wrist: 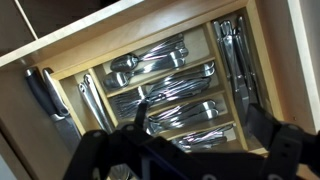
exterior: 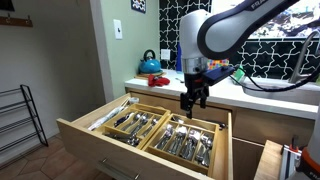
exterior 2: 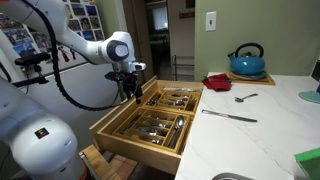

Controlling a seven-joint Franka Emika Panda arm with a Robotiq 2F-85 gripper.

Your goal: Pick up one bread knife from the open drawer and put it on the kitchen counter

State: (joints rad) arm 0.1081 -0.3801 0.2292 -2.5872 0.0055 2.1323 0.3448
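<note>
The open drawer [exterior: 80,135] of light wood is pulled out below the kitchen counter [exterior: 255,97]; it also shows in the other exterior view [exterior 2: 115,135] and from above in the wrist view [wrist: 30,125]. Wooden divider trays hold silver cutlery [wrist: 165,80]. Long silver knives lie in a side compartment [wrist: 235,55], and dark-handled knives [wrist: 45,90] lie at the other side. My gripper [exterior: 193,99] hangs above the drawer's trays, fingers pointing down, open and empty; it shows in the other exterior view [exterior 2: 131,92] and in the wrist view [wrist: 200,125].
On the white counter [exterior 2: 270,130] lie a silver knife [exterior 2: 230,116] and a spoon [exterior 2: 245,98]. A blue kettle [exterior 2: 247,62] and a red item [exterior 2: 217,81] stand at the back. A black wire rack [exterior: 15,120] stands on the floor.
</note>
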